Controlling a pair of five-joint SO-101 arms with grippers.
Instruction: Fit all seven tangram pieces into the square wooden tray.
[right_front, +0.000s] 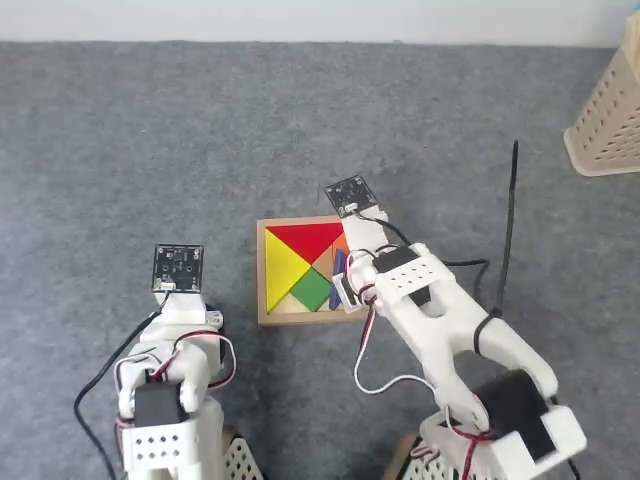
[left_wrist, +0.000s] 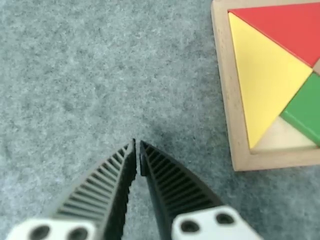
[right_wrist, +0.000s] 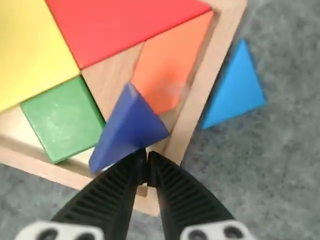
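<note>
Right gripper (right_wrist: 147, 157) pinched narrow, empty, tips against dark blue triangle (right_wrist: 128, 125) tilted just ahead in wooden tray (right_wrist: 200, 100), likely nudging it flat. Light blue triangle (right_wrist: 234, 90) lies beyond rim. Left gripper (left_wrist: 138, 148) closed, parked beside tray.

Loose triangle (right_wrist: 234, 87) on carpet (right_wrist: 280, 165) just beside tray (right_wrist: 200, 95) wall; tilted triangle (right_wrist: 127, 127) inside tray.

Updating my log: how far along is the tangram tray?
Done: red, yellow, green and orange pieces lie flat in the tray. In hand: the dark blue triangle sits tilted there, the right gripper, fingers shut, at its edge. Left: seating it, plus the light blue triangle outside on carpet.
</note>
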